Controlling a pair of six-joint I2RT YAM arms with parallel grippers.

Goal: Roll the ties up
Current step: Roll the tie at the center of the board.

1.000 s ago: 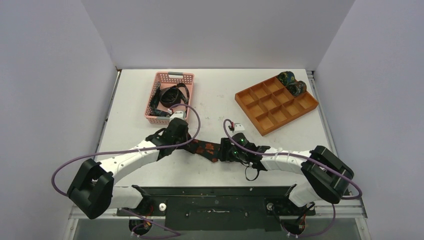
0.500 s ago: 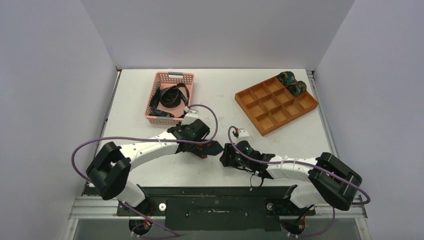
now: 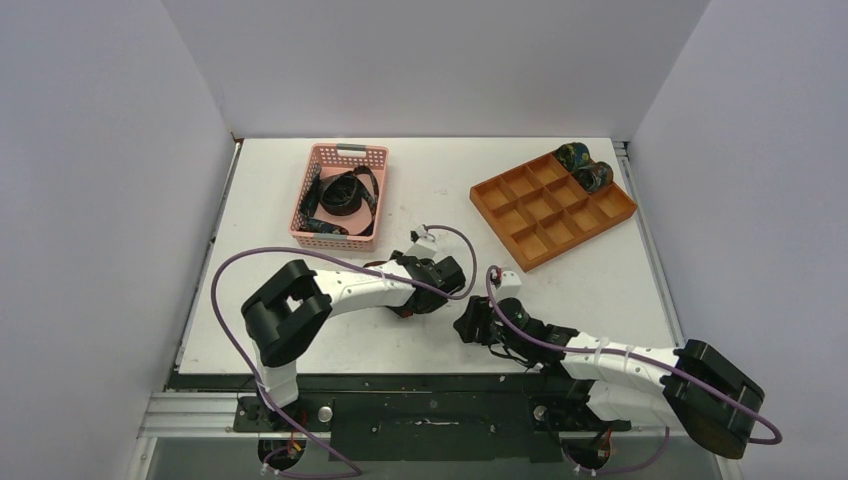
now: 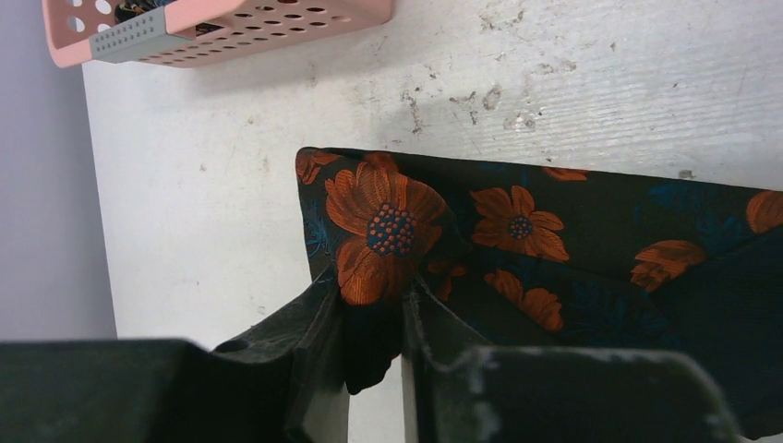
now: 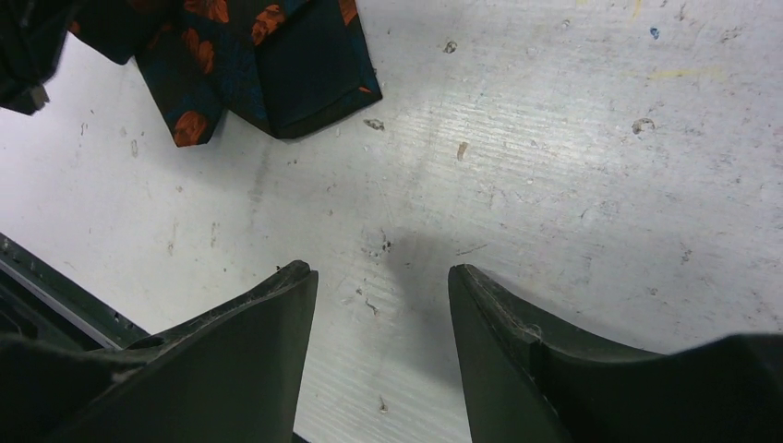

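Note:
A dark tie with orange flowers [image 4: 517, 221] lies bunched on the white table. My left gripper [image 4: 374, 309] is shut on a fold of it, with a flower pinched between the fingers. In the top view the left gripper [image 3: 437, 290] covers most of this tie [image 3: 405, 309]. My right gripper [image 5: 383, 277] is open and empty over bare table, just to the right of the tie's edge [image 5: 268, 69]; it also shows in the top view [image 3: 470, 322]. More ties [image 3: 342, 195] lie loose in the pink basket. Two rolled ties [image 3: 585, 166] sit in the orange tray's far compartments.
The pink mesh basket [image 3: 310, 232] stands at the back left; its edge shows in the left wrist view [image 4: 240, 23]. The orange compartment tray [image 3: 545, 215] stands at the back right. The black mounting rail [image 3: 430, 385] runs along the near edge.
My left gripper has turned almost in place, still holding the tie. My right gripper has come off the tie and drawn back toward the near edge.

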